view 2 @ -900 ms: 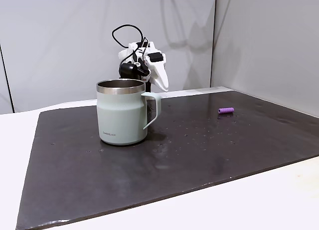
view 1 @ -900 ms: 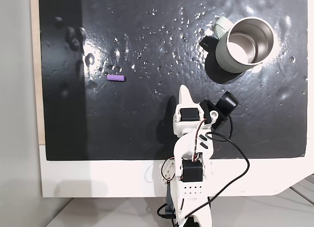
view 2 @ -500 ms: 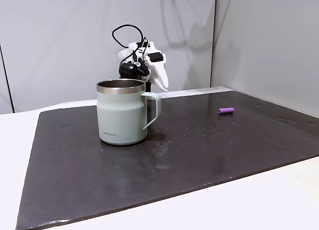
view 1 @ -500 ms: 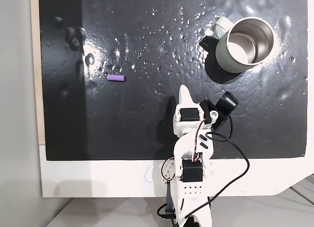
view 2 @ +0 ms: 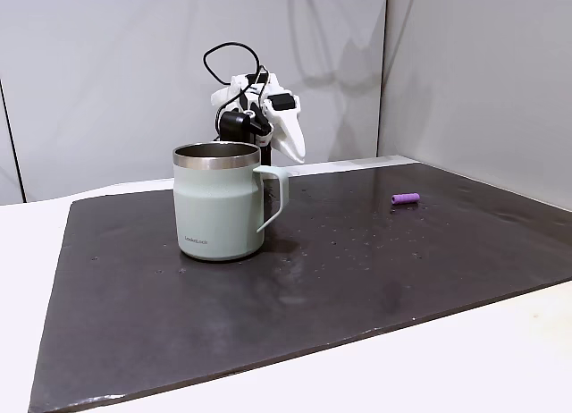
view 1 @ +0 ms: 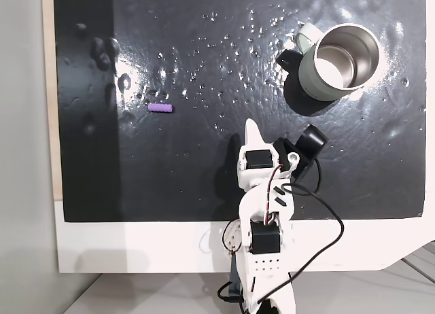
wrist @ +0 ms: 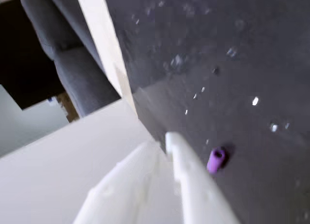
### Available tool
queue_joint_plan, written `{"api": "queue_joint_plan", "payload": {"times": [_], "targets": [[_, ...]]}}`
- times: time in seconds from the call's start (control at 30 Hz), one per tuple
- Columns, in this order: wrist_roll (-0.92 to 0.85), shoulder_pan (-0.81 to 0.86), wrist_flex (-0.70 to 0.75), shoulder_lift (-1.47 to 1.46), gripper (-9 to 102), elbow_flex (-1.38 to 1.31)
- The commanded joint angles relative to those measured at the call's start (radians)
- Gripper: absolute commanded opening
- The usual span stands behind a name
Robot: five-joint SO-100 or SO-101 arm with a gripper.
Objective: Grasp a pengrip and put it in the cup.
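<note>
The tiny purple pengrip (view 1: 160,108) lies on the black mat, left of centre in the top-down fixed view; it is also on the mat at the right in the side fixed view (view 2: 405,198). The pale grey-green cup (view 1: 338,61) stands upright at the mat's upper right, steel inside showing, handle toward the left; in the side view the cup (view 2: 219,212) is in front of the arm. My gripper (view 1: 251,127) hangs shut and empty above the mat's near-middle, well apart from both. In the wrist view the white fingertips (wrist: 169,139) lie together, with the pengrip (wrist: 215,159) just right of them.
The black mat (view 1: 204,49) is dimpled and glossy, with a pale wooden strip along its left edge (view 1: 47,90). The arm's base and black cable (view 1: 319,239) sit at the mat's near edge on the white table (view 1: 136,249). Grey walls stand behind in the side view.
The arm has swung slightly toward the pengrip's side; the gripper tip shifted a little left in the top-down view. Pengrip and cup have not moved.
</note>
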Motion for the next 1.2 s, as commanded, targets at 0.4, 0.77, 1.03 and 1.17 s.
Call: {"api": "queue_joint_plan", "payload": {"times": [0.4,0.77,1.03,1.17], "targets": [[0.301,-0.252,0.396,-0.683,9,-0.893],[0.526,-0.382,0.627,-1.273,17,-1.365],[0.594,-0.428,0.690,-1.597,23,-1.683],[0.603,-0.476,0.687,-1.713,23,-1.776]]}}
